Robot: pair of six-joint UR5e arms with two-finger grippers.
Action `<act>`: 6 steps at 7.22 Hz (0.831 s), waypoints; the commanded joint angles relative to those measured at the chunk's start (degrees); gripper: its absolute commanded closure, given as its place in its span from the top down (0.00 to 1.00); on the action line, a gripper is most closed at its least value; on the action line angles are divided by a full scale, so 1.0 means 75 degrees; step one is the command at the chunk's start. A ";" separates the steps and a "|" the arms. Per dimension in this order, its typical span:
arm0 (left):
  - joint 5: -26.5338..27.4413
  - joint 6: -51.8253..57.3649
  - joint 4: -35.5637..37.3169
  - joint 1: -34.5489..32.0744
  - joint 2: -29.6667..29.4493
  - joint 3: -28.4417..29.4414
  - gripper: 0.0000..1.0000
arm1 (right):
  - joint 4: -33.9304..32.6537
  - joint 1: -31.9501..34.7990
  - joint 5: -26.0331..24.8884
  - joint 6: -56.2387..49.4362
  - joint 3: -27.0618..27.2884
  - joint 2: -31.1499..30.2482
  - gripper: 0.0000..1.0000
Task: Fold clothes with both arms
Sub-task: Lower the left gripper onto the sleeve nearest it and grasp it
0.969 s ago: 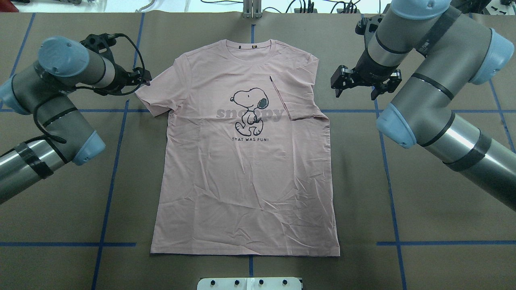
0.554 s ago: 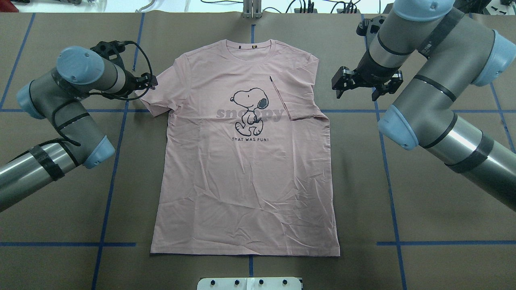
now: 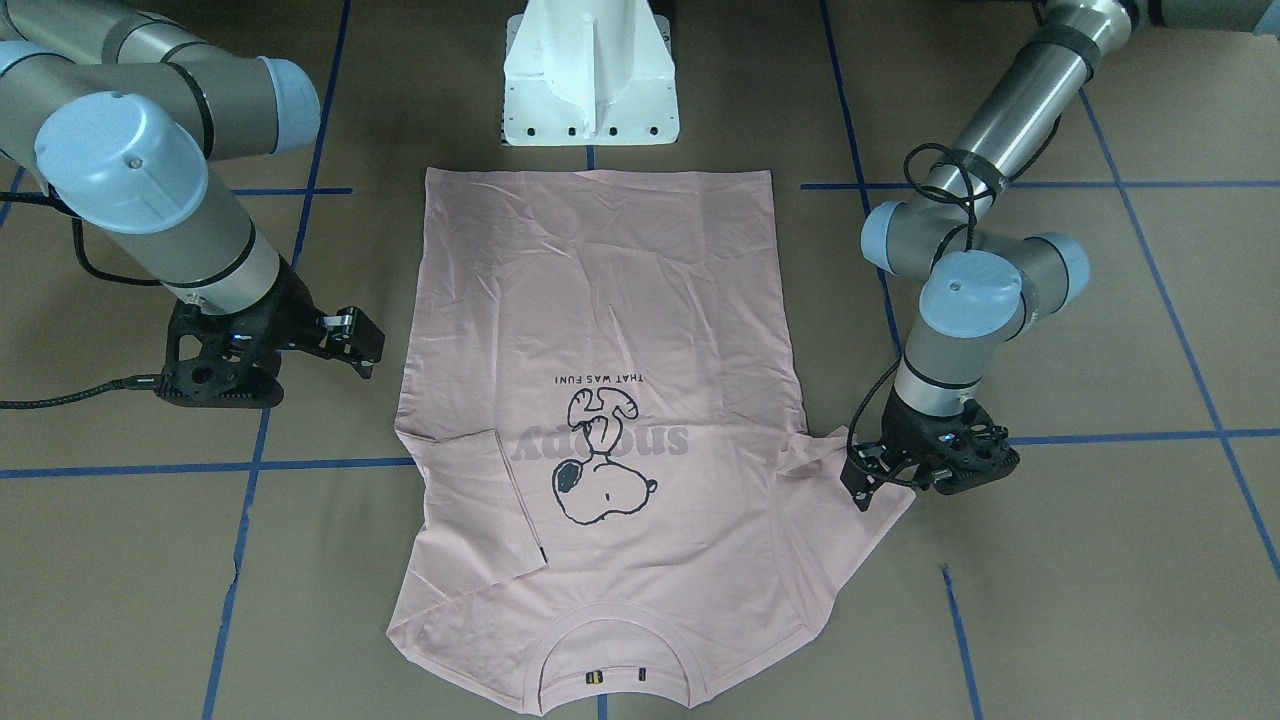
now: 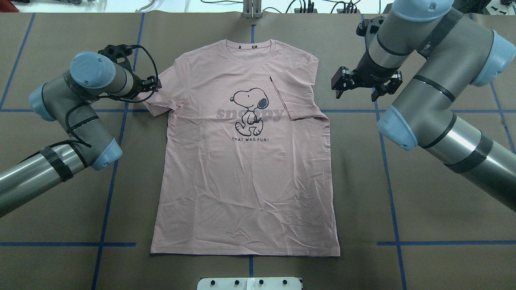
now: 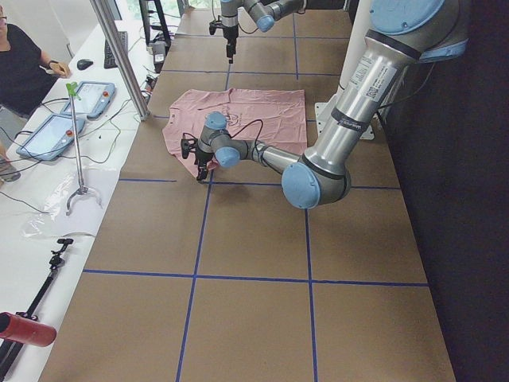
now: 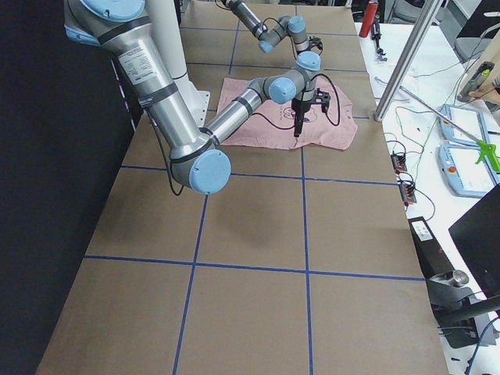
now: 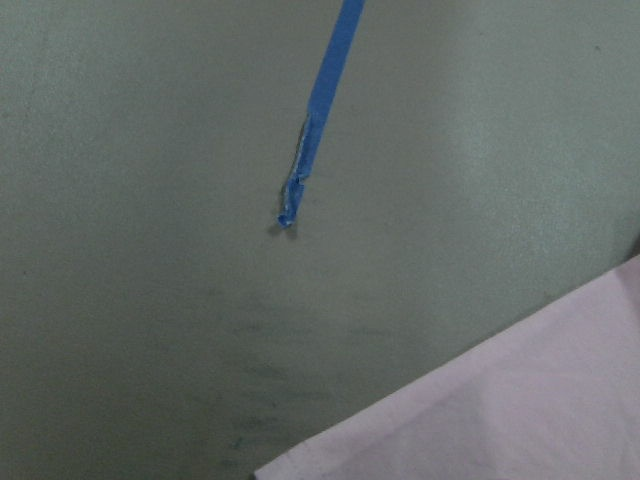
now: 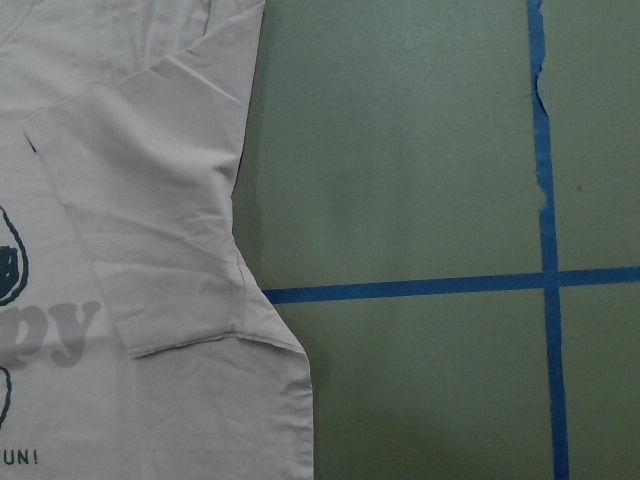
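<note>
The pale pink T-shirt [image 4: 246, 169] lies flat and face up on the brown table, its collar [image 4: 252, 50] at the far side. It also shows in the front view [image 3: 600, 330]. Its sleeve on the right arm's side [image 4: 298, 96] is folded in over the chest, as the right wrist view [image 8: 150, 220] also shows. My left gripper [image 4: 156, 83] sits at the edge of the spread sleeve [image 3: 850, 520] and is only starting to close on it; the cloth puckers there. My right gripper [image 4: 355, 95] is open and empty above bare table, just right of the shirt.
The white pedestal base [image 3: 590, 90] stands at the shirt's hem end. Blue tape lines [image 4: 393, 201] cross the table. A metal post [image 4: 251, 10] stands past the collar. An operator [image 5: 20, 72] and tablets are at a side bench.
My left arm has lowered its gripper a little at the sleeve's edge. The right arm has hardly moved.
</note>
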 commanded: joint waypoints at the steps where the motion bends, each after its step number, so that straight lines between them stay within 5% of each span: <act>1: 0.0004 0.0358 0.0011 -0.0038 0.0005 0.0003 0.85 | 0.0000 -0.0001 0.0000 0.0013 -0.0003 0.0024 1.00; 6: 0.0004 0.0360 0.0035 -0.0074 0.0005 -0.0020 0.73 | -0.0012 -0.0012 0.0000 0.0014 -0.0014 0.0024 1.00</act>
